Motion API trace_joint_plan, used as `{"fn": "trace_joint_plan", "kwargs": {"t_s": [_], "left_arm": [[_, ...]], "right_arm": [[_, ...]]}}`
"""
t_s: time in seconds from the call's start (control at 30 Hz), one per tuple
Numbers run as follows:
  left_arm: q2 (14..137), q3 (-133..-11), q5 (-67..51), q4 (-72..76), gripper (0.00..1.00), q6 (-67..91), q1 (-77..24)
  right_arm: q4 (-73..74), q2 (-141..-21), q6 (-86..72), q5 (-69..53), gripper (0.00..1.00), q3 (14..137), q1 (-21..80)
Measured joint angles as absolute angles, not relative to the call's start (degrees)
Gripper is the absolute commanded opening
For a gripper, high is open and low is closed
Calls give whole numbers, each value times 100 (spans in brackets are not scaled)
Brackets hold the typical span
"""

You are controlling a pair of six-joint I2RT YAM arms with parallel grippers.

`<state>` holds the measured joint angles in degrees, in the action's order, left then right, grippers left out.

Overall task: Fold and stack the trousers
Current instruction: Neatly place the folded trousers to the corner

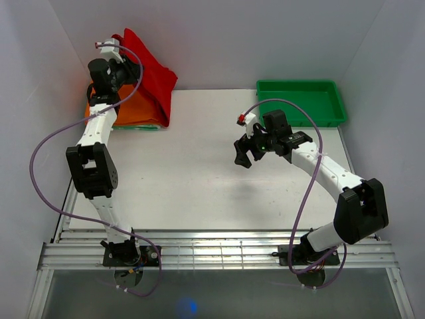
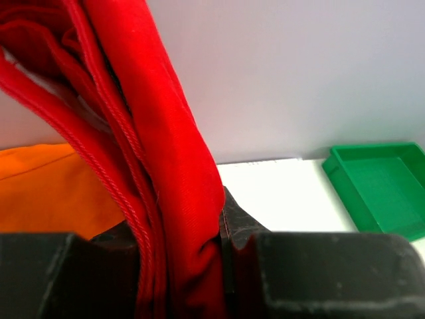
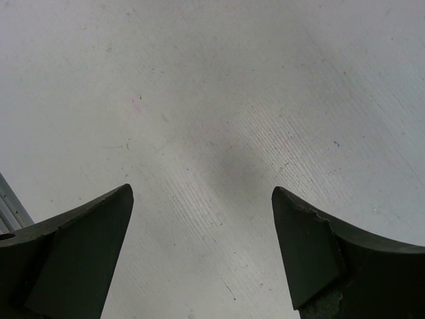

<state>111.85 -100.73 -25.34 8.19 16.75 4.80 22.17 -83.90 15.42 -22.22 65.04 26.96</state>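
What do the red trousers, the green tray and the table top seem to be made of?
The red trousers: woven cloth, matte, perhaps cotton; stitched seams and soft folds show. The green tray: probably moulded plastic, smooth, one even colour. The table top: hard, white, matte, finely scratched; material uncertain.

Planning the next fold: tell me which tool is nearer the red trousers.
Left. The left tool grips the red trousers; the right tool hangs open over the table, well to their right.
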Motion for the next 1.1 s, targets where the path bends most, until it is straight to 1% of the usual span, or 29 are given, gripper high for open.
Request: {"fn": "trace_joint_plan", "kwargs": {"t_s": [0.17, 0.5, 0.77, 0.9, 1.1], "left_arm": [[11185, -10073, -2547, 851, 0, 1793, 764], [11201, -10370, -2707, 860, 0, 1922, 808], [11203, -10490, -2816, 947, 0, 1938, 1055], [11203, -10235, -2880, 1157, 0, 1898, 1162], [11198, -9504, -2827, 1531, 0, 1653, 1356]], "right_arm": [[2265, -8444, 1540, -2248, 90, 6521, 2696], [2307, -8486, 1540, -2252, 90, 6591, 2696], [2314, -8490, 1538, -2270, 90, 6591, 2696], [2311, -8556, 1525, -2274, 90, 6591, 2696], [2327, -8656, 1525, -2272, 90, 6591, 2696]]}}
